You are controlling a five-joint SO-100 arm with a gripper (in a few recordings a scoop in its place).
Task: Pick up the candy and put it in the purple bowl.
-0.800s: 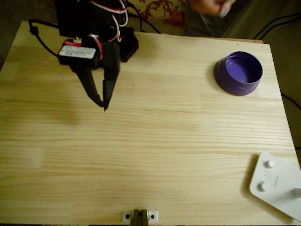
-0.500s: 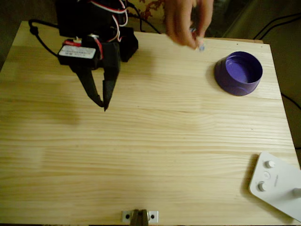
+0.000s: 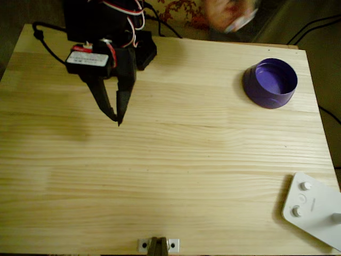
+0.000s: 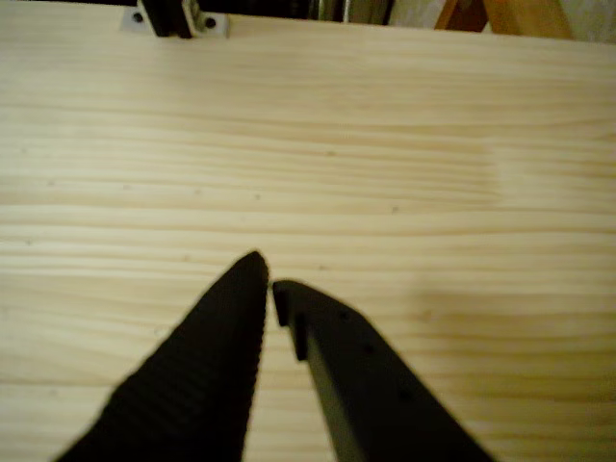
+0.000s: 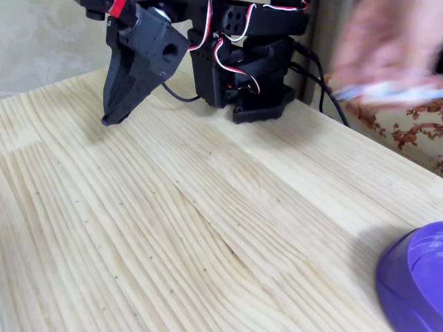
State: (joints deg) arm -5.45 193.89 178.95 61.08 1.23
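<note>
One black gripper (image 3: 118, 120) hovers above the table (image 3: 170, 160), tips nearly pressed together, holding nothing. Purple bowl (image 3: 270, 82) stands far right; blurred hand (image 3: 229, 16) beyond the edge.

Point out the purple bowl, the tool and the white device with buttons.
purple bowl (image 3: 270, 83): overhead view, on its lighter inside floor.
tool (image 3: 117, 118): overhead view, midway between the closed fingertips.
white device with buttons (image 3: 314, 205): overhead view, on its flat white face.
</note>
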